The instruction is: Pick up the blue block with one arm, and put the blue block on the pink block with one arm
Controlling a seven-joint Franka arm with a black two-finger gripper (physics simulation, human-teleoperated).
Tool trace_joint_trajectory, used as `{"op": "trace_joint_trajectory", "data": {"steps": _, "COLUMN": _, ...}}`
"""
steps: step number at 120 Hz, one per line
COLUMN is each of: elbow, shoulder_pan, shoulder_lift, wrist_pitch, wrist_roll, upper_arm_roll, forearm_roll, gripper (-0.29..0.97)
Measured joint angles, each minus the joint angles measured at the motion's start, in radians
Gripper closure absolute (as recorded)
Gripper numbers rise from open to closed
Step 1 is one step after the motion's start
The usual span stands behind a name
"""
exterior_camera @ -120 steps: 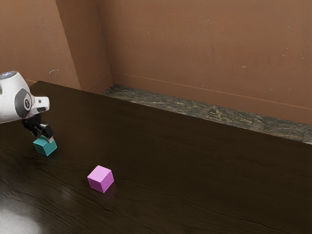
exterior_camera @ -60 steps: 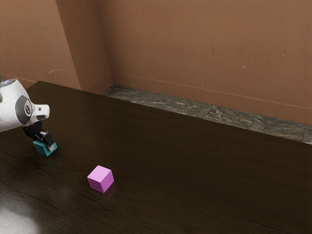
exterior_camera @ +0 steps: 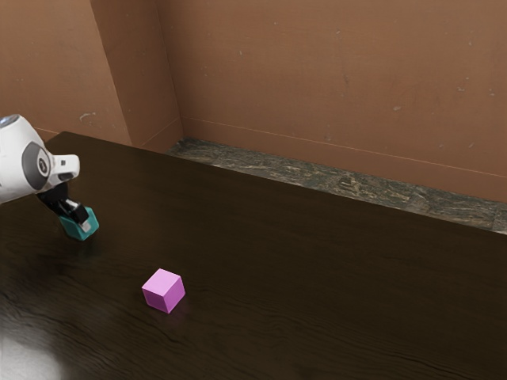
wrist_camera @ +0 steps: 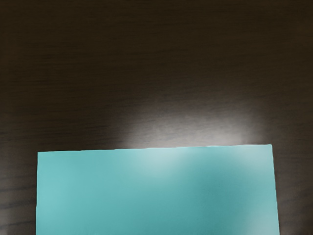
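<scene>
A small teal-blue block [exterior_camera: 81, 225] hangs just above the dark table at the exterior view's left, with my black gripper [exterior_camera: 74, 217] shut on it from two sides. In the wrist view the same block [wrist_camera: 156, 191] sits large right under my hand. The pink block [exterior_camera: 163, 290] rests on the table, lower and to the right of the held block in the exterior view, well apart from it.
The dark wooden table [exterior_camera: 317, 269] stretches to the exterior view's right. Brown walls rise behind it, and a strip of stone floor [exterior_camera: 341, 184] runs along the table's far edge. A bright glare lies on the table surface [wrist_camera: 186, 129] under my hand.
My gripper came down around the blue block, shut on it, and has lifted it a little off the table. The pink block has stayed put.
</scene>
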Motion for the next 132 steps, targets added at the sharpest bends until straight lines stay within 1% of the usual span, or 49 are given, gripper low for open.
{"op": "trace_joint_trajectory", "data": {"steps": 10, "elbow": -0.042, "shoulder_pan": -0.029, "shoulder_lift": -0.112, "wrist_pitch": 0.002, "wrist_roll": -0.008, "upper_arm_roll": 0.000, "forearm_roll": 0.003, "gripper": 0.35}}
{"op": "trace_joint_trajectory", "data": {"steps": 16, "elbow": -0.099, "shoulder_pan": -0.051, "shoulder_lift": -0.190, "wrist_pitch": 0.002, "wrist_roll": -0.017, "upper_arm_roll": 0.000, "forearm_roll": 0.004, "gripper": 0.35}}
{"op": "trace_joint_trajectory", "data": {"steps": 27, "elbow": -0.213, "shoulder_pan": -0.119, "shoulder_lift": -0.340, "wrist_pitch": 0.004, "wrist_roll": -0.056, "upper_arm_roll": -0.002, "forearm_roll": 0.006, "gripper": 0.34}}
{"op": "trace_joint_trajectory", "data": {"steps": 37, "elbow": -0.277, "shoulder_pan": -0.184, "shoulder_lift": -0.420, "wrist_pitch": 0.004, "wrist_roll": -0.101, "upper_arm_roll": -0.009, "forearm_roll": 0.007, "gripper": 0.35}}
{"op": "trace_joint_trajectory", "data": {"steps": 48, "elbow": -0.333, "shoulder_pan": -0.259, "shoulder_lift": -0.478, "wrist_pitch": 0.005, "wrist_roll": -0.157, "upper_arm_roll": -0.011, "forearm_roll": 0.010, "gripper": 0.35}}
{"op": "trace_joint_trajectory", "data": {"steps": 56, "elbow": -0.358, "shoulder_pan": -0.284, "shoulder_lift": -0.496, "wrist_pitch": 0.005, "wrist_roll": -0.202, "upper_arm_roll": -0.019, "forearm_roll": 0.011, "gripper": 0.35}}
{"op": "trace_joint_trajectory", "data": {"steps": 71, "elbow": -0.377, "shoulder_pan": -0.285, "shoulder_lift": -0.501, "wrist_pitch": 0.005, "wrist_roll": -0.291, "upper_arm_roll": -0.065, "forearm_roll": 0.013, "gripper": 0.35}}
{"op": "trace_joint_trajectory", "data": {"steps": 88, "elbow": -0.378, "shoulder_pan": -0.319, "shoulder_lift": -0.472, "wrist_pitch": 0.005, "wrist_roll": -0.388, "upper_arm_roll": -0.102, "forearm_roll": 0.014, "gripper": 0.35}}
{"op": "trace_joint_trajectory", "data": {"steps": 107, "elbow": -0.376, "shoulder_pan": -0.320, "shoulder_lift": -0.428, "wrist_pitch": 0.004, "wrist_roll": -0.481, "upper_arm_roll": -0.121, "forearm_roll": 0.014, "gripper": 0.34}}
{"op": "trace_joint_trajectory", "data": {"steps": 132, "elbow": -0.381, "shoulder_pan": -0.312, "shoulder_lift": -0.407, "wrist_pitch": 0.004, "wrist_roll": -0.572, "upper_arm_roll": -0.139, "forearm_roll": 0.019, "gripper": 0.34}}
